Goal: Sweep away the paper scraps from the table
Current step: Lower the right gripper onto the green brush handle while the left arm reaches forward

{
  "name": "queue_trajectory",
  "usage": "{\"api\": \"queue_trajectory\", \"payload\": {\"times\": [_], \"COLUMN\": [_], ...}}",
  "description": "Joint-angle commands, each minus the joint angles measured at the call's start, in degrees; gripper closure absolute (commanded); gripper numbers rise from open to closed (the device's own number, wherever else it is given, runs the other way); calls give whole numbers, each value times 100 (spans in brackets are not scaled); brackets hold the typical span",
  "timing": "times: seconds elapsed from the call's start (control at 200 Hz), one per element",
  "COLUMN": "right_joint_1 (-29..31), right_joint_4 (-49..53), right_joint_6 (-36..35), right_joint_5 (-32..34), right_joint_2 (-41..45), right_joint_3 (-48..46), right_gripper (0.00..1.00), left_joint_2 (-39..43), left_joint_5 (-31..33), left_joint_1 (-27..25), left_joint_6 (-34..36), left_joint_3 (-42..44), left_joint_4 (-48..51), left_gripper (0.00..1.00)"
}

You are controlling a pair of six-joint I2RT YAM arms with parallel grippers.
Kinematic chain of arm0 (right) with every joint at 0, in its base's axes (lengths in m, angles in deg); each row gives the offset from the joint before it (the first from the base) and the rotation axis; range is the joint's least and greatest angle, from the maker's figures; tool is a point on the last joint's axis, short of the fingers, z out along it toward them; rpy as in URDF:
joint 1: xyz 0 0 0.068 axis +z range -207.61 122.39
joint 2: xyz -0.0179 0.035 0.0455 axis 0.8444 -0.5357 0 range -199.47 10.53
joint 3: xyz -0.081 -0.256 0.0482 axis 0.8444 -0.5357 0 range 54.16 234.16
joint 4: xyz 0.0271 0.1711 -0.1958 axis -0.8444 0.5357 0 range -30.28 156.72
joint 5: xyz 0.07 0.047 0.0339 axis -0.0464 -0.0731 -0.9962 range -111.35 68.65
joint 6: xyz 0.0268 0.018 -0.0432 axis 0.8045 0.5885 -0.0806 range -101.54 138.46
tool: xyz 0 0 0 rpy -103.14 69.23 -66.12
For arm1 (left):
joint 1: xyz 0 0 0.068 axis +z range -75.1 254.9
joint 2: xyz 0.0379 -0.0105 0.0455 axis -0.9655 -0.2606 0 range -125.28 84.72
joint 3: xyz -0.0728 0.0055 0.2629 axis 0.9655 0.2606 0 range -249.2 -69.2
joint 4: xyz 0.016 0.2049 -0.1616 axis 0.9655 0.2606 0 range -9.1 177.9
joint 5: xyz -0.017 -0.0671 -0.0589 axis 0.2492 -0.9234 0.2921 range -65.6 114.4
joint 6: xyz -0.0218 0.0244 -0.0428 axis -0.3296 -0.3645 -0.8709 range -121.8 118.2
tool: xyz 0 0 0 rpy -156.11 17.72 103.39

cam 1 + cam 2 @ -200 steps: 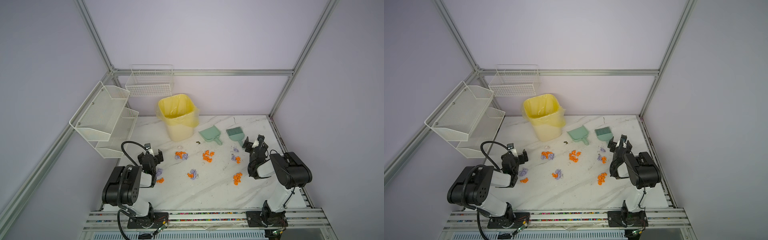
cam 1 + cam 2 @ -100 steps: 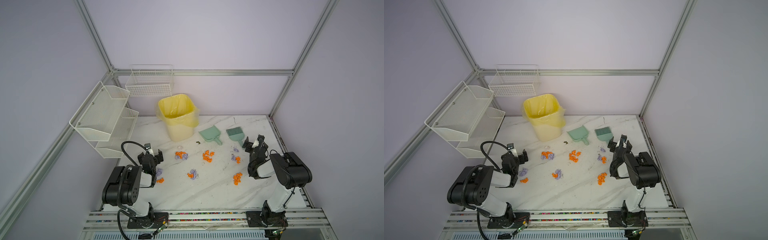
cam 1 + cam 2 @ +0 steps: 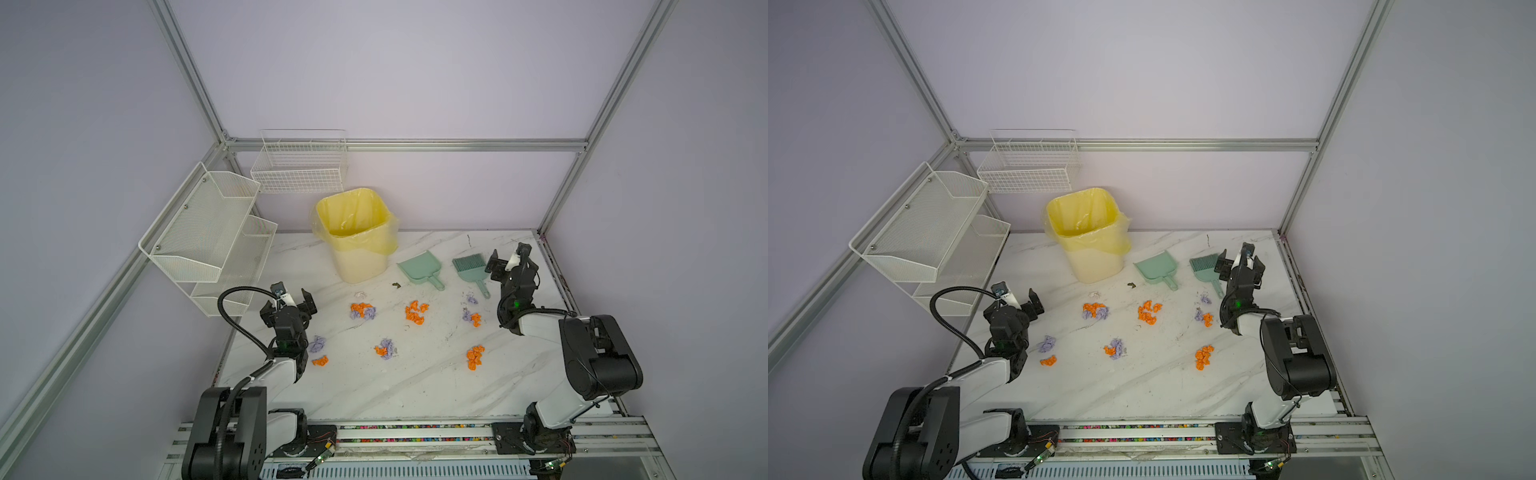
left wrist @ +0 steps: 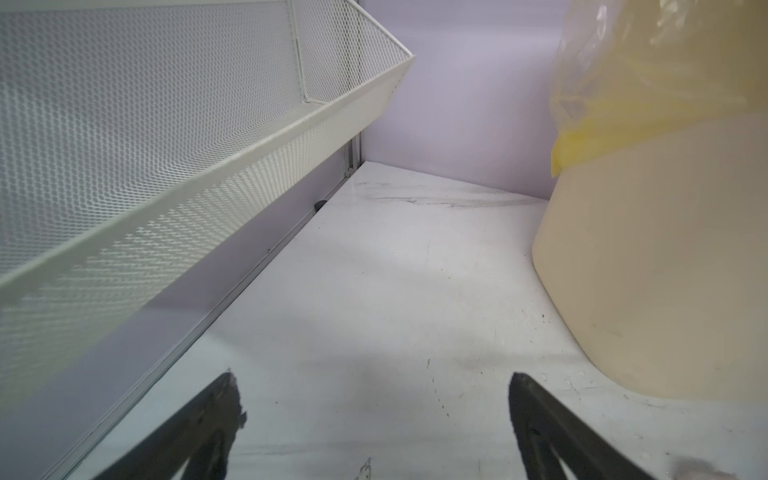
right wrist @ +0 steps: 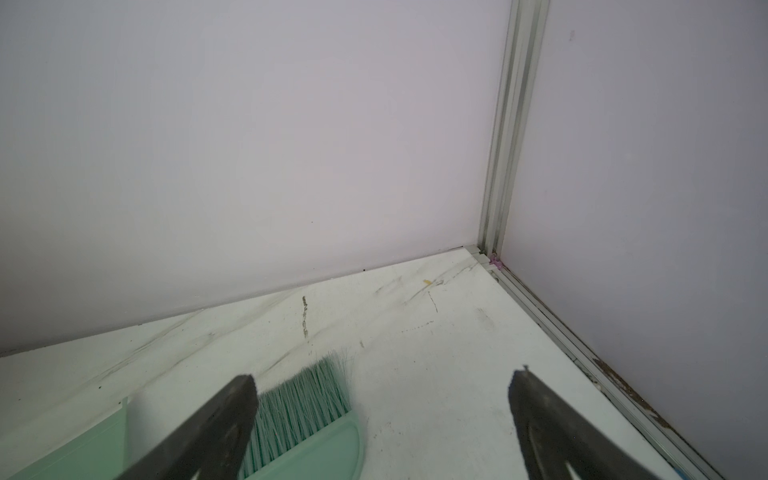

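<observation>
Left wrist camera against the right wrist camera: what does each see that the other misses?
Only the left wrist view shows the white mesh shelf and the yellow-lined bin. Only the right wrist view shows the green brush and a dustpan edge. Both show the marble table, lilac wall, and open, empty jaws: left gripper, right gripper.

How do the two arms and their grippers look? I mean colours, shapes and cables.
Both are built alike: the left arm and right arm have white links between bulky black joint housings, each with a small green light near the wrist. The left gripper and right gripper are black, with dark fingers tapering to tips. A black ribbed hose loops beside the left arm.
</observation>
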Motion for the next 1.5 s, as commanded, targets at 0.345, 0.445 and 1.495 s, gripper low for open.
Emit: {"api": "queue_trajectory", "payload": {"times": [0.345, 0.445, 1.495], "right_joint_1": [-4, -7, -16], "right_joint_4": [4473, 5259, 6577], "right_joint_6": [7, -152, 178], "right_joint_5": [-1497, -2064, -1663], "right_joint_2": [-732, -1044, -2204], "right_joint_3": [2259, 2775, 3686], "right_gripper": [3, 3, 10], "left_joint_2": [1143, 1102, 122], "left_joint_5": [-468, -941, -2477], "left_joint_1": [-698, -891, -2907], "left_joint_6": [-1295, -1523, -1522], "left_joint_3": [-2109, -2371, -3512], "left_joint_4": [3187, 3561, 5201], "left_gripper": [0, 0, 0]}}
